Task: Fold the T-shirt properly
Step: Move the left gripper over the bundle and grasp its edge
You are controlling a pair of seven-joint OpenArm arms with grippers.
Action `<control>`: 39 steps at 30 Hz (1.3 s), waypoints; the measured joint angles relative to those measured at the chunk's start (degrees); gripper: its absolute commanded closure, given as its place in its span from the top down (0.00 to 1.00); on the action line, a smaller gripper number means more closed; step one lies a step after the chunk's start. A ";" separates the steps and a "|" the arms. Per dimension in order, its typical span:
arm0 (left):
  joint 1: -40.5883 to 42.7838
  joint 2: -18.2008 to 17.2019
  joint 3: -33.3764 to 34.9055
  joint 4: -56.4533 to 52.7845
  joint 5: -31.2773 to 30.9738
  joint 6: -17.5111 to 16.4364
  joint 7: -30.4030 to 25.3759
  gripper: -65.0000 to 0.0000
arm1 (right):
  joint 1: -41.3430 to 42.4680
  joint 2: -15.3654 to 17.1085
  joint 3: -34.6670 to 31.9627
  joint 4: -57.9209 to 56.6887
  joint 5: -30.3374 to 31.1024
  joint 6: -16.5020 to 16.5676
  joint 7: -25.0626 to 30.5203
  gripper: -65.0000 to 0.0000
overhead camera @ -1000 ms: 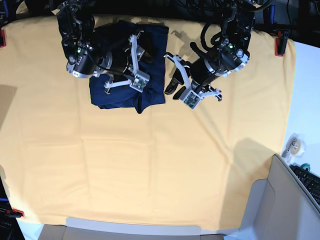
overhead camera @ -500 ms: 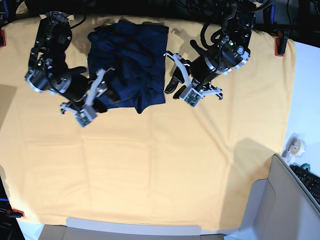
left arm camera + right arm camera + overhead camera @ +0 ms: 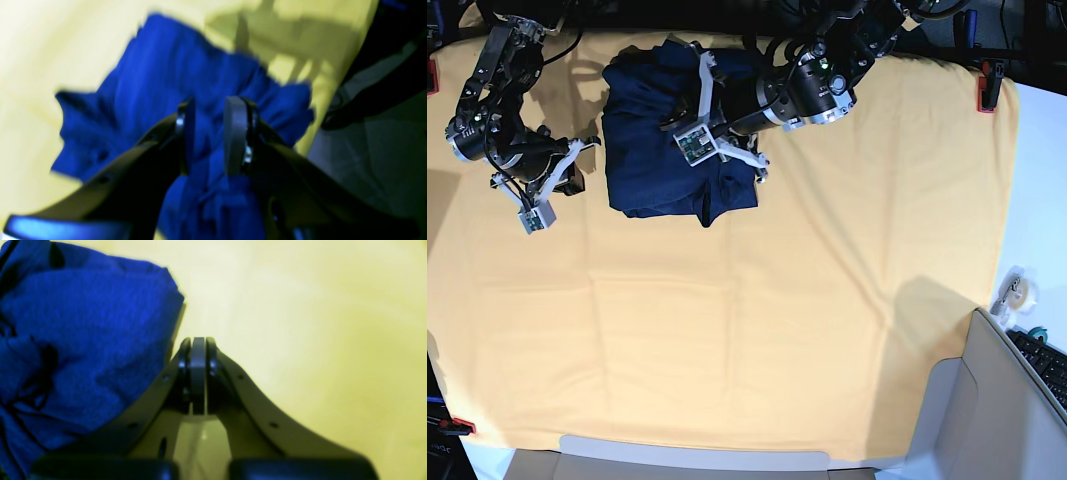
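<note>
t-shirt [image 3: 677,130] lies folded in a rumpled bundle at the far edge of the yellow cloth [image 3: 747,330]. right gripper [image 3: 198,373] has pulled off leftward and clenched empty; left gripper [image 3: 208,136], jaws parted, has swung over the bundle, probably to tidy it.

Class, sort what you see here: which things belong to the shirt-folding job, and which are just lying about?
Belongs to the job:
- dark navy-blue knit T-shirt, folded
- left gripper, over the shirt
- right gripper, shut, beside it

Just lying about:
- yellow-orange cloth covering the table
- roll of tape
- black keyboard
</note>
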 measured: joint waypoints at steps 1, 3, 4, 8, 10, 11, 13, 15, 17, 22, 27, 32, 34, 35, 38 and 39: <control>-0.63 0.61 0.26 -0.37 -0.11 -0.28 0.26 0.23 | -0.83 -0.20 -0.02 -0.46 -0.13 0.00 1.16 0.00; -2.34 1.92 0.31 -1.86 -0.20 -0.37 0.44 0.23 | -2.45 -0.63 -0.11 -0.81 -0.11 -0.02 2.38 0.00; -3.32 2.34 0.31 -2.71 -0.22 -0.02 0.76 0.23 | -3.08 -0.72 -0.07 -0.81 -0.09 -0.02 2.75 0.00; -6.10 5.18 0.66 -7.32 0.35 0.17 2.49 0.23 | -3.78 -0.61 0.17 -0.81 -0.02 -0.02 3.82 0.00; -7.26 5.95 2.32 -9.86 0.24 -0.04 2.56 0.23 | -3.80 -0.59 0.39 -0.79 0.00 -0.02 4.04 0.00; -7.74 6.36 2.93 -11.15 0.20 -0.07 2.69 0.23 | -3.82 -0.59 0.50 -0.79 -0.02 -0.02 4.02 0.00; -8.61 7.82 3.26 -14.10 0.02 -0.02 2.34 0.23 | -3.74 -0.72 0.55 -0.79 0.02 -0.02 4.02 0.00; -9.27 8.85 3.26 -17.09 0.28 0.11 2.32 0.23 | -3.50 -1.42 0.55 -0.74 -0.02 -0.04 4.04 0.00; -9.22 9.16 3.26 -19.67 0.35 0.09 2.40 0.23 | -3.48 -1.92 0.46 -0.72 0.24 -0.02 4.04 0.00; -10.75 9.03 3.26 -24.55 0.28 0.13 2.78 0.13 | -3.48 -2.10 0.44 -0.72 0.13 -0.02 4.00 0.00; -10.49 7.02 2.86 -24.72 -0.42 -0.02 3.54 0.03 | -3.48 -2.49 0.46 -0.72 0.13 -0.02 4.02 0.00; -10.51 6.75 2.84 -22.80 -0.07 0.07 9.70 0.03 | -2.64 -2.45 0.50 -0.72 -0.07 -0.02 4.04 0.00; -10.34 6.19 2.93 -19.39 -0.02 0.11 11.54 0.03 | -2.47 -2.19 0.50 -0.72 -0.09 -0.02 4.02 0.00; -10.36 5.73 3.02 -17.49 -0.50 -0.07 12.68 0.03 | -2.34 -2.19 0.52 -0.72 -0.11 -0.02 4.00 0.00; -10.38 5.51 2.95 -13.94 0.20 0.07 16.02 0.03 | -1.90 -2.29 0.50 -0.74 -0.07 -0.02 4.02 0.00; -10.38 5.51 2.95 -13.20 0.22 0.13 16.28 0.03 | -1.86 -2.34 0.50 -0.74 -0.04 -0.02 4.07 0.00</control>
